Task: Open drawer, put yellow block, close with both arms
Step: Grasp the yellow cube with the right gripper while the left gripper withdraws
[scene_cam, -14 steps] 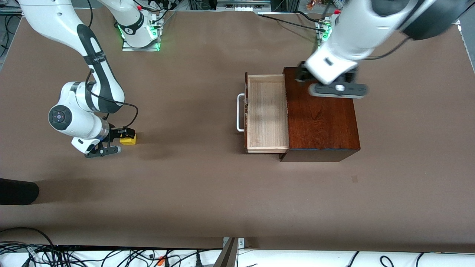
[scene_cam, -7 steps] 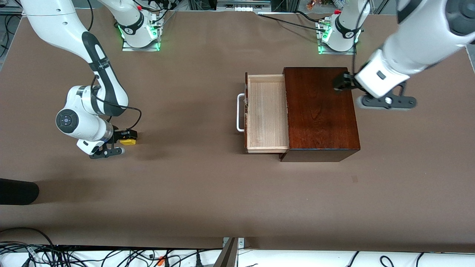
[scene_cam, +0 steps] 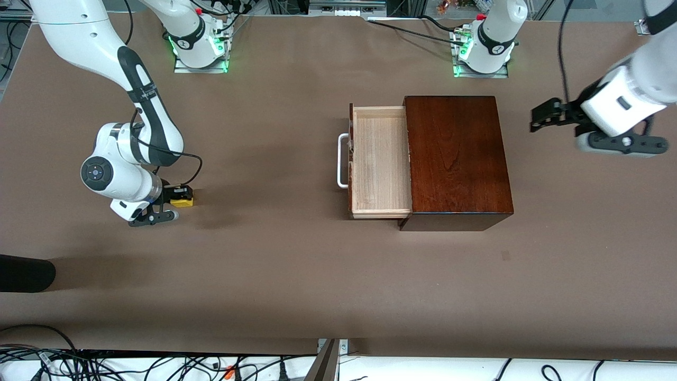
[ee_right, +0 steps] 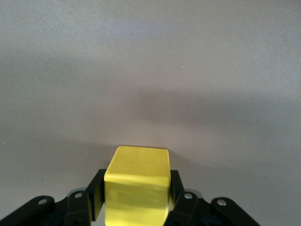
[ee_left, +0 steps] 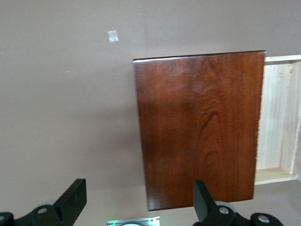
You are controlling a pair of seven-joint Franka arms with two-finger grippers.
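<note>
The yellow block (scene_cam: 183, 201) is low at the tabletop toward the right arm's end, and my right gripper (scene_cam: 177, 200) is shut on it. In the right wrist view the block (ee_right: 137, 183) fills the gap between the black fingers (ee_right: 96, 194) of that gripper (ee_right: 136, 200). The drawer (scene_cam: 381, 159) stands pulled out of the dark mahogany box (scene_cam: 457, 159), its pale tray holding nothing and its white handle (scene_cam: 342, 161) facing the right arm's end. My left gripper (scene_cam: 540, 117) hangs open over the table beside the box. In its wrist view, this gripper (ee_left: 138, 202) looks down on the box (ee_left: 200, 127) and the tray (ee_left: 277, 117).
Both arm bases (scene_cam: 201, 50) (scene_cam: 484, 50) stand at the table's back edge. A dark object (scene_cam: 26, 272) lies at the table edge toward the right arm's end. A small mark (scene_cam: 505, 255) sits nearer the camera than the box. Cables (scene_cam: 106, 365) run along the front edge.
My right gripper has shut on the yellow block. The left arm has swung from above the box out to the table at its own end, gripper still open.
</note>
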